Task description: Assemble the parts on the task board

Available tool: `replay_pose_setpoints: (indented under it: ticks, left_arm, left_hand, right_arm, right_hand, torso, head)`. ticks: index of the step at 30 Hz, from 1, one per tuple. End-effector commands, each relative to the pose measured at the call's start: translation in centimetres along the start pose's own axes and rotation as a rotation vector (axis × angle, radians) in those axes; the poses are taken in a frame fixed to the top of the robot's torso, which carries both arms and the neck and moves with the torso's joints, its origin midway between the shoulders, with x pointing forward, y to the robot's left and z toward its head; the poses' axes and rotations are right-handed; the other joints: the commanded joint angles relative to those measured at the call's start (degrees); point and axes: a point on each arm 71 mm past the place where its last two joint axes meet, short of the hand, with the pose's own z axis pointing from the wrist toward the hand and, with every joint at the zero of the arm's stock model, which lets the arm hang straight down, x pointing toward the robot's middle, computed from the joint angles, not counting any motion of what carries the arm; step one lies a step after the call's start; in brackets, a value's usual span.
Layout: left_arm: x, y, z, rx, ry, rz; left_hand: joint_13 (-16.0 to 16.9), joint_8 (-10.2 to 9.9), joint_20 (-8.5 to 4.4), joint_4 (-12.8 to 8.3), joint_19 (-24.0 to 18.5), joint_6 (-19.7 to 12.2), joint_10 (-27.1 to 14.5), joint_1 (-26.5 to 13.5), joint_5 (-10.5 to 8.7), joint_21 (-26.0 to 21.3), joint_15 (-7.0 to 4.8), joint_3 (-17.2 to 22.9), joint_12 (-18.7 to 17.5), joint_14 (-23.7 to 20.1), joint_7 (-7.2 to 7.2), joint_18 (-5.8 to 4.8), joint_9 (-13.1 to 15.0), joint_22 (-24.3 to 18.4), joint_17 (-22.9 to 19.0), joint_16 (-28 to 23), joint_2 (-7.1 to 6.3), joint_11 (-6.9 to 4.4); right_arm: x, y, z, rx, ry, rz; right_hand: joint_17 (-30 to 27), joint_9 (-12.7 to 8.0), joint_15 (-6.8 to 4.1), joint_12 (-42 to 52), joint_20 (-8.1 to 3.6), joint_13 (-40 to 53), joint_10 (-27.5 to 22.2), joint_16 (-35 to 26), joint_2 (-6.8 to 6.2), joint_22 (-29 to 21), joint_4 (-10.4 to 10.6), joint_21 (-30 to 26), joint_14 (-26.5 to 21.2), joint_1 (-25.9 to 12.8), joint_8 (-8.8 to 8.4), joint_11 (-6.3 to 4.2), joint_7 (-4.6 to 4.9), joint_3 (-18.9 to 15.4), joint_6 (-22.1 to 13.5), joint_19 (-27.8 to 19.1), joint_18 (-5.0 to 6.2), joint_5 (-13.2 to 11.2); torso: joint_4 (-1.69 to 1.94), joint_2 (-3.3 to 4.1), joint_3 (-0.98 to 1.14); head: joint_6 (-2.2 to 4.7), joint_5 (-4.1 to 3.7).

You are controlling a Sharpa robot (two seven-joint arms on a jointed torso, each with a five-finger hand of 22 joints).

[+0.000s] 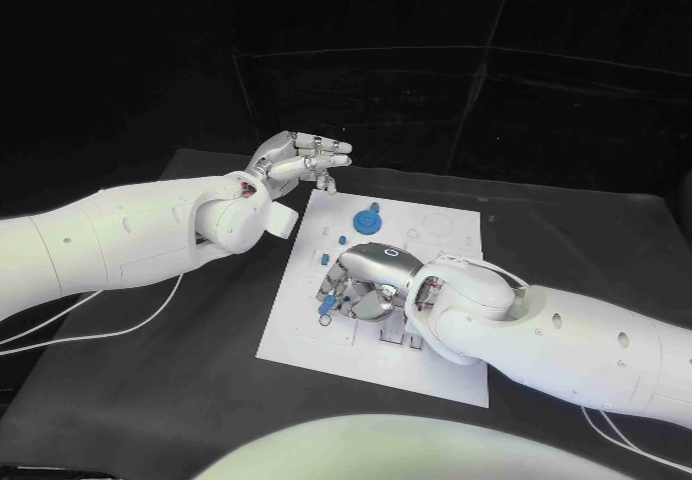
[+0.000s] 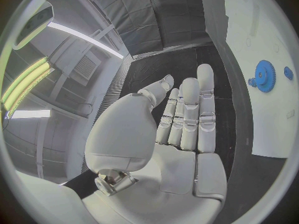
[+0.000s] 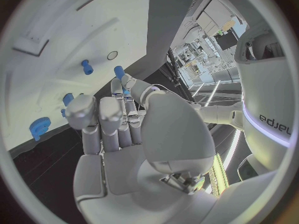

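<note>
Right hand (image 1: 372,285) is hovering low over the task board (image 1: 433,350), fingers curled down among small blue parts (image 3: 86,66); whether it is holding one, cannot tell. Left hand (image 1: 296,160) is hanging spread and empty off the board's far left corner. One blue gear (image 1: 368,218) is lying on the far part of the board on the black table (image 1: 216,390).
</note>
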Motion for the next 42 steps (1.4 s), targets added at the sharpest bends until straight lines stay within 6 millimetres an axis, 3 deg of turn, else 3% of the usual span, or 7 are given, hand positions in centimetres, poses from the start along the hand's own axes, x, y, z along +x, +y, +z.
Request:
replay_pose_setpoints:
  ticks: [1, 30, 36, 42]
  left_arm:
    - [0.1, -0.1, 0.1, 0.005, 0.009, -0.008]
    - [0.2, -0.1, 0.1, 0.003, 0.013, -0.010]
    - [0.2, -0.1, 0.1, 0.002, 0.014, -0.010]
    - [0.2, -0.1, 0.2, 0.000, 0.015, -0.010]
  left_hand:
    - [-0.1, 0.3, 0.10, 0.0, -0.2, -0.4, -0.2, 0.1, -0.15, -0.3, -0.01, -0.2, 0.4, -0.4, -0.01, 0.74, 0.0, -0.1, -0.1, 0.3, 0.20, -0.02]
    - [-0.1, 0.3, 0.10, 0.0, -0.2, -0.4, -0.2, 0.1, -0.15, -0.3, -0.01, -0.2, 0.4, -0.4, -0.01, 0.74, 0.0, -0.1, -0.1, 0.3, 0.20, -0.02]
    - [-0.1, 0.3, 0.10, 0.0, -0.2, -0.4, -0.2, 0.1, -0.15, -0.3, -0.01, -0.2, 0.4, -0.4, -0.01, 0.74, 0.0, -0.1, -0.1, 0.3, 0.20, -0.02]
    - [-0.1, 0.3, 0.10, 0.0, -0.2, -0.4, -0.2, 0.1, -0.15, -0.3, -0.01, -0.2, 0.4, -0.4, -0.01, 0.74, 0.0, -0.1, -0.1, 0.3, 0.20, -0.02]
  right_arm:
    - [0.5, 0.2, 0.2, -0.012, 0.053, -0.040]
    - [1.6, 0.3, 1.1, 0.028, 0.090, -0.153]
    - [2.6, 0.6, 1.1, 0.020, 0.115, -0.170]
    - [2.8, 0.9, 1.2, 0.004, 0.106, -0.171]
  right_hand:
    - [0.0, 0.0, -0.11, -0.4, -0.09, -0.1, 0.1, 0.2, 0.05, 0.1, 0.1, 0.2, 1.0, -0.6, 0.31, 0.33, 0.67, 0.1, 0.2, 0.3, -0.85, 0.4]
    - [0.1, 0.0, -0.05, -0.5, -0.03, -0.1, 0.1, 0.3, -0.30, 0.2, 0.2, 0.2, 1.0, -1.0, 0.22, 0.37, 0.69, -0.2, 0.2, 0.3, -0.86, 0.8]
    - [0.1, 0.0, -0.03, -0.6, -0.01, -0.1, 0.1, 0.3, -0.52, 0.1, 0.1, 0.2, 0.9, -1.2, 0.13, 0.39, 0.70, -0.3, 0.1, 0.2, -0.84, 0.8]
    - [0.1, -0.6, 0.52, -2.2, 0.36, -0.3, -1.9, 0.4, -1.14, 0.1, 0.0, 0.3, 0.8, -1.5, -1.33, 1.16, 1.51, -0.3, -2.0, 0.0, -0.86, 1.3]
  torso:
    - [0.00, 0.01, 0.06]
    - [-0.05, -0.06, 0.01]
    - [-0.05, -0.08, 0.01]
    - [-0.06, -0.03, 0.04]
  head:
    - [-0.06, 0.29]
    - [-0.67, 0.55]
    - [-0.73, 0.53]
    - [-0.71, 0.53]
